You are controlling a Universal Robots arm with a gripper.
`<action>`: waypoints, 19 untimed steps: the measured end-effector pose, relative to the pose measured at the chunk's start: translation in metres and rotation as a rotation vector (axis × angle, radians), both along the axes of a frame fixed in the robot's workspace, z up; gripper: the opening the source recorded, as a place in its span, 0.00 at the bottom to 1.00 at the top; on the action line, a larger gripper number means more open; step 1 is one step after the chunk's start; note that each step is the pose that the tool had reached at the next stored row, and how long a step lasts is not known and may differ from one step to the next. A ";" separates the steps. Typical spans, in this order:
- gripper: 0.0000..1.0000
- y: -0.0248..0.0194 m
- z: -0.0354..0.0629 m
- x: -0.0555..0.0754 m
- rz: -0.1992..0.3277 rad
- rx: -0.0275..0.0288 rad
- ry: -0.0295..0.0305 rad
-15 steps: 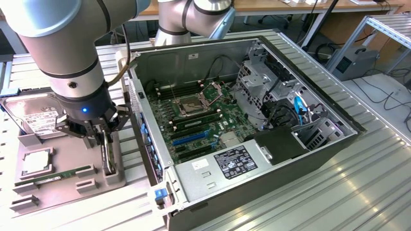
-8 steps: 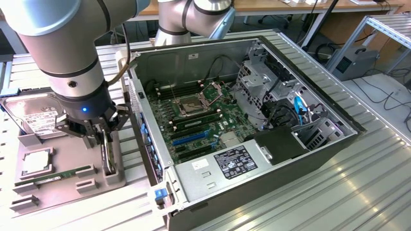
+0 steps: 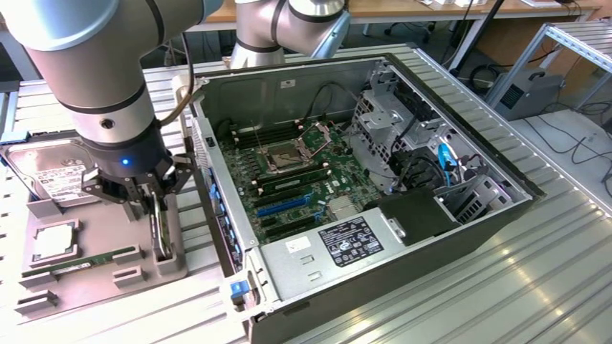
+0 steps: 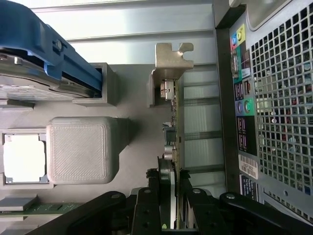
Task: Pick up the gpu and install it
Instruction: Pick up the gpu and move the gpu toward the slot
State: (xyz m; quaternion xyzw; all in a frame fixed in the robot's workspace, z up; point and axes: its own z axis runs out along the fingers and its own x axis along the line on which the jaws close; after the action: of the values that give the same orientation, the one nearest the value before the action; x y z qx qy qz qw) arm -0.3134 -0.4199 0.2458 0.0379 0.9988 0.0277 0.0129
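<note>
From my remote station: the open computer case lies on its side on the slatted metal table, its main board facing up, and it takes most of the exterior view's right. The 1 grey robot arm comes down at the exterior view's left, outside the case and over a grey parts tray that sits just beside the case's rear panel. On that tray, a silver hard drive with a white label rests at the far end, its blue-edged side visible from the wrist. The gripper is low over the tray's edge nearest the case, and its 2 dark fingers are drawn in narrow on either flank of the graphics card; from the wrist I see no gap between them and the board, so I read it as gripped. The card stands on edge in its slotted holder, its silver end bracket pointing away from the gripper. Whether it has lifted clear of the slot I cannot tell. A square processor chip lies flat in its pocket, and a narrow green memory stick lies beside it.
</note>
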 end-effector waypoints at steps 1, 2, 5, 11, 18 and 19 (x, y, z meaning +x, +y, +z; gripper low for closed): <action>0.27 0.0000 0.0003 0.000 0.000 0.0000 0.0000; 0.27 0.0000 0.0005 0.000 0.000 0.0000 0.0000; 0.27 0.0000 0.0012 0.000 0.000 0.0000 0.0000; 0.27 0.0000 0.0023 0.000 0.000 0.0000 0.0000; 0.27 0.0000 0.0033 0.000 0.000 -0.0001 0.0001; 0.27 0.0000 0.0036 0.000 0.000 -0.0001 0.0002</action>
State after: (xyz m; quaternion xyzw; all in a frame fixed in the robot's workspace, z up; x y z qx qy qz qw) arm -0.3135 -0.4199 0.2495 0.0379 0.9988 0.0276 0.0128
